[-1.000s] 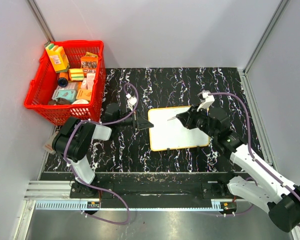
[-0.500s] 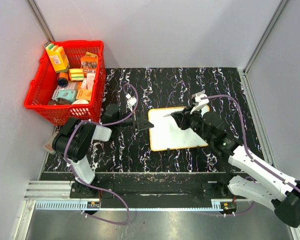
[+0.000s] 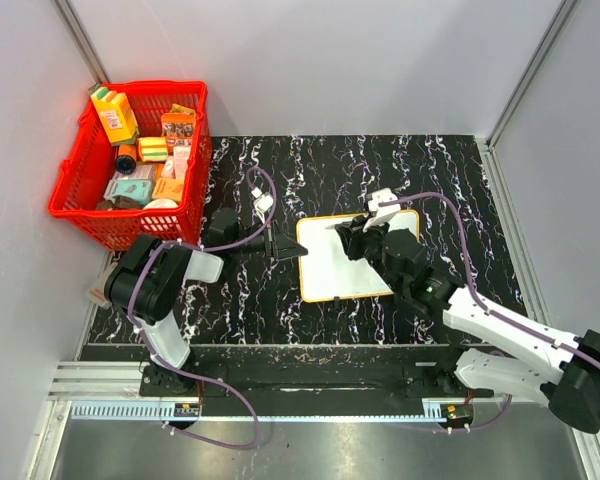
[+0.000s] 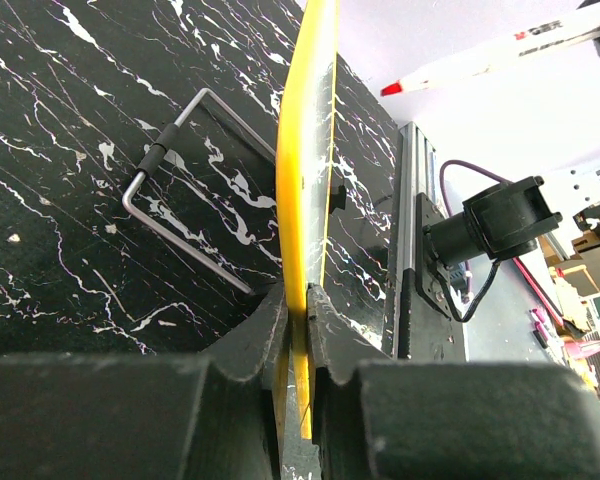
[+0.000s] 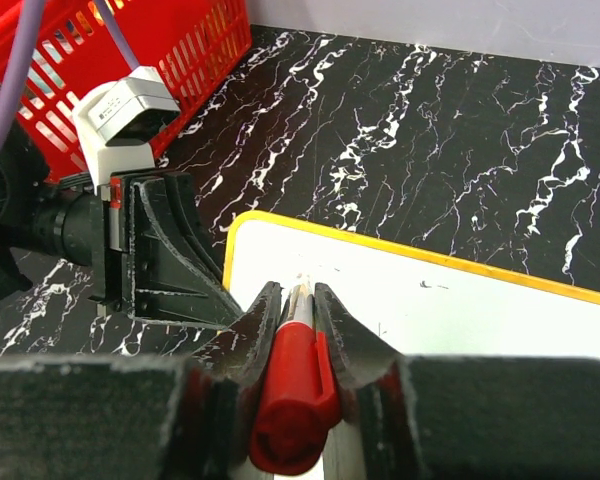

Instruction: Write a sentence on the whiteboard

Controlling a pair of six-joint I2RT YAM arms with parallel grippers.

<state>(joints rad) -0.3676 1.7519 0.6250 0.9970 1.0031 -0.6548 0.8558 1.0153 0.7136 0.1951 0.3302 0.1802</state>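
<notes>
The whiteboard (image 3: 330,272), white with an orange-yellow rim, is held up above the black marble table. My left gripper (image 3: 284,247) is shut on its left edge; in the left wrist view the jaws (image 4: 302,300) pinch the yellow rim (image 4: 305,150). My right gripper (image 3: 346,230) hovers over the board's upper left part, shut on a marker (image 5: 292,395) with a red cap on its rear end. The marker (image 4: 490,62) points at the board's surface (image 5: 430,310) close to the upper left corner. The sentence is out of view: the white surface that shows bears only tiny specks.
A red basket (image 3: 130,226) full of small packages stands at the back left. A bent metal wire bracket (image 4: 180,200) lies on the table (image 3: 280,170) under the board. Grey walls close in the table at the back and on both sides.
My right arm has moved a little left over the board, carrying the marker tip slightly closer to its upper left corner. The left arm and the board have stayed put.
</notes>
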